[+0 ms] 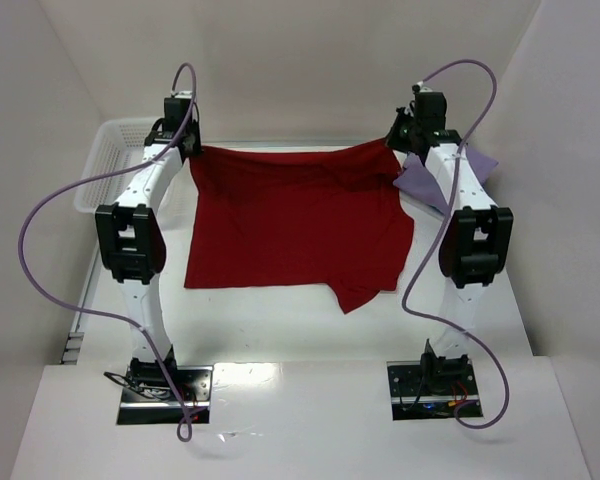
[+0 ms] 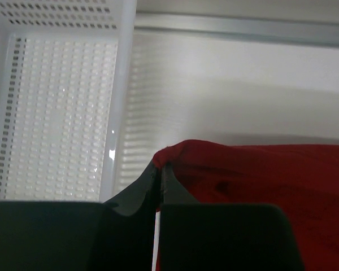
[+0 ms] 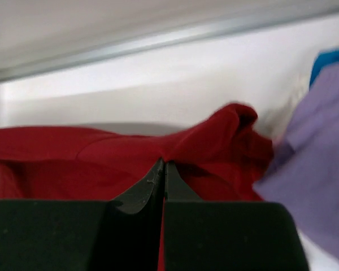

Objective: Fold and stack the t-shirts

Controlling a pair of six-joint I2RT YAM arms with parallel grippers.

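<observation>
Pinching dark red t-shirt (image 1: pixel 295 220) at far edge of table (image 1: pixel 280 320), right gripper (image 3: pixel 163 164) may snag lavender t-shirt (image 1: pixel 418 184).

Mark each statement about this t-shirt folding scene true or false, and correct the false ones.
1. The left gripper and the right gripper are each shut on the dark red t-shirt. True.
2. The lavender t-shirt lies by the right arm. True.
3. The white mesh basket stands beside the right arm. False: it stands at the far left, beside the left arm.
4. The dark red t-shirt is folded into a square. False: it lies spread open, with one sleeve sticking out at the near edge.
</observation>
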